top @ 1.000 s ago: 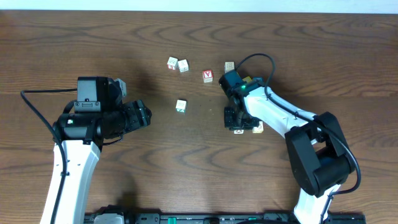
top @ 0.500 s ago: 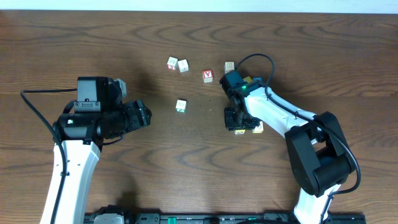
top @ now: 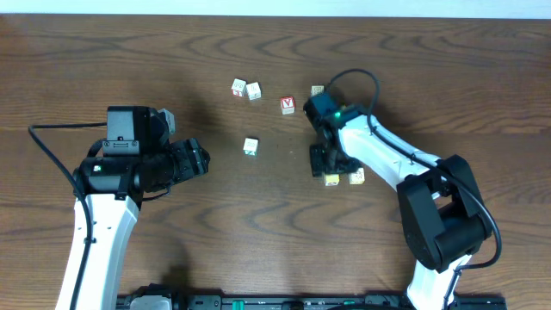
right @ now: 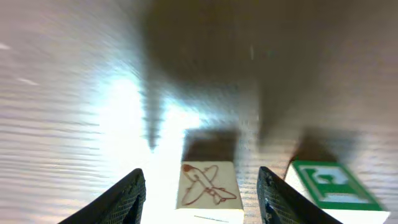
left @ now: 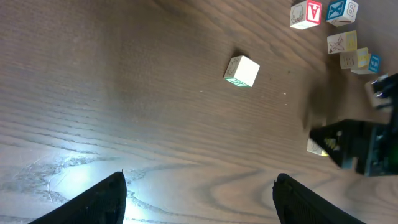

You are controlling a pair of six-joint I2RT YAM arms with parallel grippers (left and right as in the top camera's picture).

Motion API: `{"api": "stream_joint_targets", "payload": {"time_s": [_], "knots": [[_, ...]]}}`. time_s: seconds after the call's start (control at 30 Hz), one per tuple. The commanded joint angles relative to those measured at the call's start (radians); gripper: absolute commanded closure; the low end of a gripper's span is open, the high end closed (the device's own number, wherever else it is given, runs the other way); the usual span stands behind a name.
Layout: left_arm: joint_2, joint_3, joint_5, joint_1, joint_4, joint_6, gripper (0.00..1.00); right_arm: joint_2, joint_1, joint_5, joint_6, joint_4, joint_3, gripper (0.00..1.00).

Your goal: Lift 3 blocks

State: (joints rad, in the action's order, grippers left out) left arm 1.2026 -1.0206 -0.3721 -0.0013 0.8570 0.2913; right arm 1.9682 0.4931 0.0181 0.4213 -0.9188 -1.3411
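My right gripper [top: 330,170] stands open over a yellow block [top: 331,180]. In the right wrist view this block [right: 208,190] shows a plane drawing and lies on the table between the fingers [right: 127,196], with a gap on each side. A cream block [top: 356,176] lies just right of it, showing a green-framed face [right: 329,183] outside the right finger. The white block with a green mark [top: 250,146] [left: 241,70] lies alone mid-table. My left gripper [top: 200,160] [left: 199,202] hangs open and holds nothing, left of that block.
Two blocks [top: 238,87] [top: 253,90] lie at the back, with a red-faced block [top: 287,105] and another block [top: 318,90] to their right. In the left wrist view the red-faced [left: 306,12] and blue-faced [left: 342,9] cubes lie at the top right.
The right gripper's jaws have spread apart, leaving the yellow block free on the table between them, and the arm has shifted slightly back. The left arm has not moved.
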Motion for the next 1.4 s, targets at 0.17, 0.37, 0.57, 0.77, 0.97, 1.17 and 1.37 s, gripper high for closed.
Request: {"api": "stream_joint_targets", "payload": {"time_s": [0.17, 0.37, 0.57, 0.77, 0.97, 1.17, 1.37], "knots": [[0.002, -0.017, -0.009, -0.002, 0.002, 0.002, 0.24, -0.032, -0.010, -0.111, -0.033, 0.063, -0.175, 0.41], [0.002, -0.017, -0.009, -0.002, 0.002, 0.002, 0.24, -0.016, 0.069, -0.176, 0.156, 0.268, -0.146, 0.33], [0.002, -0.017, -0.009, -0.002, 0.002, 0.002, 0.24, 0.044, 0.186, -0.077, 0.263, 0.400, -0.143, 0.28], [0.002, -0.017, -0.009, -0.002, 0.002, 0.002, 0.24, 0.069, 0.262, 0.114, 0.346, 0.406, -0.143, 0.28], [0.002, -0.017, -0.009, -0.002, 0.002, 0.002, 0.24, 0.099, 0.279, 0.134, 0.371, 0.433, -0.143, 0.29], [0.002, -0.017, -0.009, -0.002, 0.002, 0.001, 0.24, 0.158, 0.296, 0.123, 0.389, 0.493, -0.143, 0.30], [0.002, -0.017, -0.009, -0.002, 0.002, 0.002, 0.24, 0.177, 0.300, 0.123, 0.385, 0.521, -0.143, 0.29]]}}
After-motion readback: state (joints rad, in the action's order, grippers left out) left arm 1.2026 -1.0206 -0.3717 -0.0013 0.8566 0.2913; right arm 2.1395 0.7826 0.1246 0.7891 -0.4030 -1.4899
